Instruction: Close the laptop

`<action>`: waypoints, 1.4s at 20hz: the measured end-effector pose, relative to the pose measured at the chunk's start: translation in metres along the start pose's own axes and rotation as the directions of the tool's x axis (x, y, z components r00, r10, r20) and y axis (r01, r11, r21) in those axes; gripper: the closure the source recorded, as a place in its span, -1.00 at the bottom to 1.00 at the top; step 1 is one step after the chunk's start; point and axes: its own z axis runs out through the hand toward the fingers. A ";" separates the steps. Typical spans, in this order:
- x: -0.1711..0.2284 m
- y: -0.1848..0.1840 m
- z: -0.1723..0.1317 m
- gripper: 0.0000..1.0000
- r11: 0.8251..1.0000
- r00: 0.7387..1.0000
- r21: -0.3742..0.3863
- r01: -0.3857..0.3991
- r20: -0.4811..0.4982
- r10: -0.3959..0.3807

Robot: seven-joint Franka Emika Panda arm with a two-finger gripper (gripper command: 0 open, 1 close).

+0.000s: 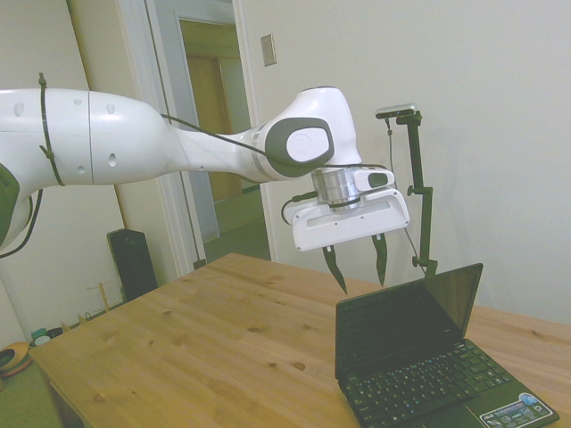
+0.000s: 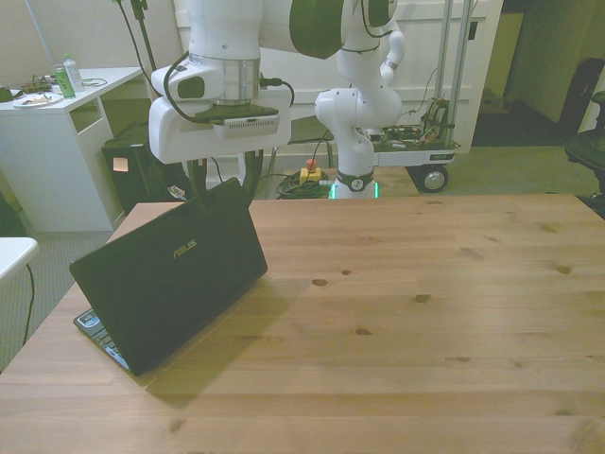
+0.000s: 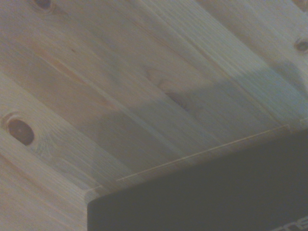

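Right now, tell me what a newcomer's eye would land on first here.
The big white arm sweeps in from the side view's left, its claw open and hanging just above the laptop. The laptop stands open on the wooden table, at the front view's left, its matte black lid tilted back.

Off the side view's far end, pale walls (image 1: 464, 80) frame an open doorway (image 1: 210, 125) giving onto a yellowish room, with a dark speaker (image 1: 132, 260) standing on the floor near the wooden table (image 1: 223, 348). In the front view a white desk (image 2: 57, 142) sits at the front view's left (a green can (image 2: 64, 78) and a plate (image 2: 38, 98) on top), and a wheeled cart (image 2: 416, 151) stands farther back on greyish carpet (image 2: 492, 170). The light is soft and even.
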 end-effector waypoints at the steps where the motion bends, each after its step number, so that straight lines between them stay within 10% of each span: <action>1: 0.000 0.003 -0.001 1.00 1.000 1.000 0.004 -0.001 0.000 0.001; 18: 0.012 0.038 0.009 1.00 0.999 1.000 0.031 -0.008 0.015 0.008; 28: -0.026 0.122 0.042 1.00 0.997 0.997 0.040 -0.061 0.052 0.059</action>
